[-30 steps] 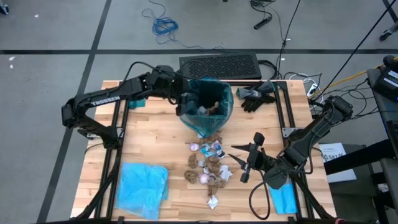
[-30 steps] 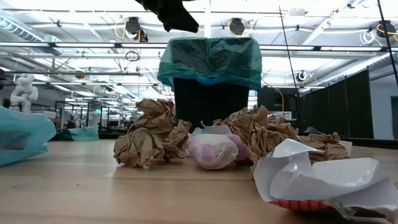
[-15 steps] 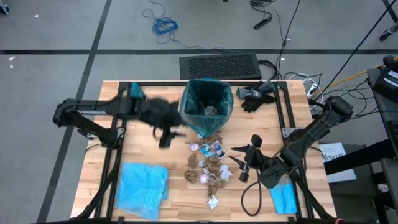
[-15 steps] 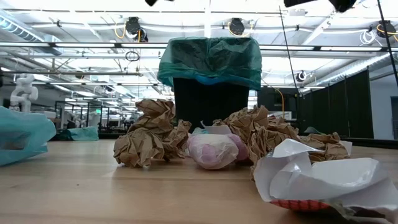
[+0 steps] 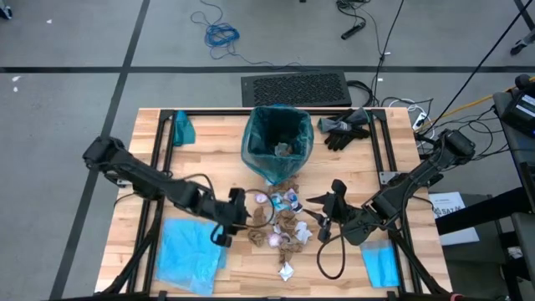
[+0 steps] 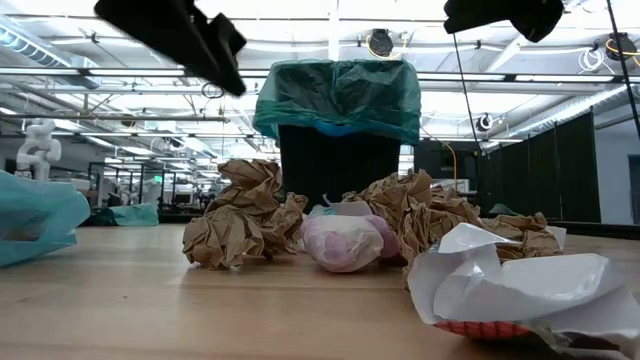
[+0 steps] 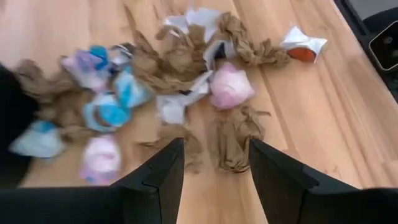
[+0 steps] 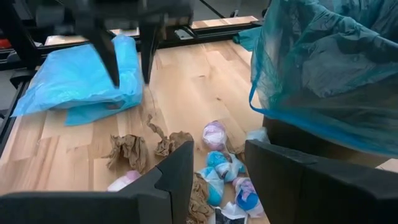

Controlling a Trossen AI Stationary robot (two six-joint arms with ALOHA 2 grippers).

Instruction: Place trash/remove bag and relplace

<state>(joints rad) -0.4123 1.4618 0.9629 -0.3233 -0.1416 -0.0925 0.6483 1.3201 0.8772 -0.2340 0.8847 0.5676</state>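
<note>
Since the earlier frame, the left gripper [image 5: 236, 206] has been swung from the bin [image 5: 278, 139] down to the trash [image 5: 280, 219] on the table [image 5: 209, 167]. No writing can be read. Fingers [image 7: 163, 171] of both it and the right gripper [image 5: 328, 209] are parted and empty above the scraps; the bag [image 5: 259, 155] lines the bin.

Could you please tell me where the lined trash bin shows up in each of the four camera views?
High view: the trash bin stands at the table's far middle, seen from above.
Low view: centre of the picture, behind the scraps.
Left wrist view: its dark body shows at the left edge.
Right wrist view: its teal liner fills the upper right.
Shared landmark: the pile of crumpled trash on the table in front of it.
</note>
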